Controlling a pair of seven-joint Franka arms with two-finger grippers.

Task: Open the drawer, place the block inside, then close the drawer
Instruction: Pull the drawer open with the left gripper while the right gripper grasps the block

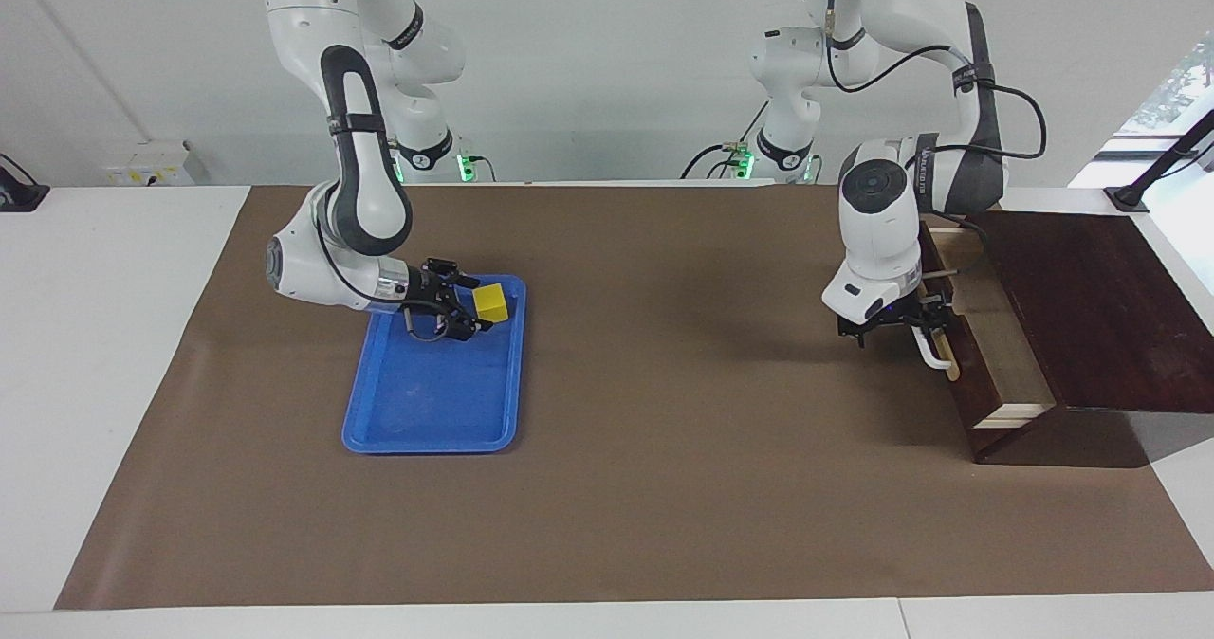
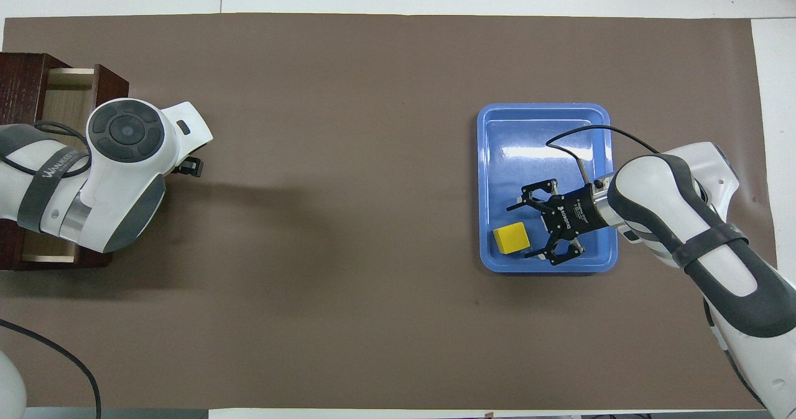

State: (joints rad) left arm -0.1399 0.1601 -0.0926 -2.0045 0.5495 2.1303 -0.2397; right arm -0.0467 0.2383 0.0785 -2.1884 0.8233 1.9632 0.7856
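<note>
brown mat [image 1: 664,487] bare mid-table; drawer [image 1: 996,355] part out, left pincer [image 1: 915,321] on handle, spread; right pincer [image 1: 465,307] spread beside block [image 1: 491,301].

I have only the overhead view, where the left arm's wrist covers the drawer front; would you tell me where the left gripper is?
Observer: In the facing view the left gripper is down at the drawer's white bar handle.
Operator: Thank you. How does the drawer look from there?
Observer: The drawer stands partly out of its dark box, and the stretch of pale interior that shows has nothing in it.
Operator: And is the right gripper high above the block or down at it?
Observer: The right gripper is low in the blue tray, level with the block, open, with the block at its fingertips and not gripped.
</note>
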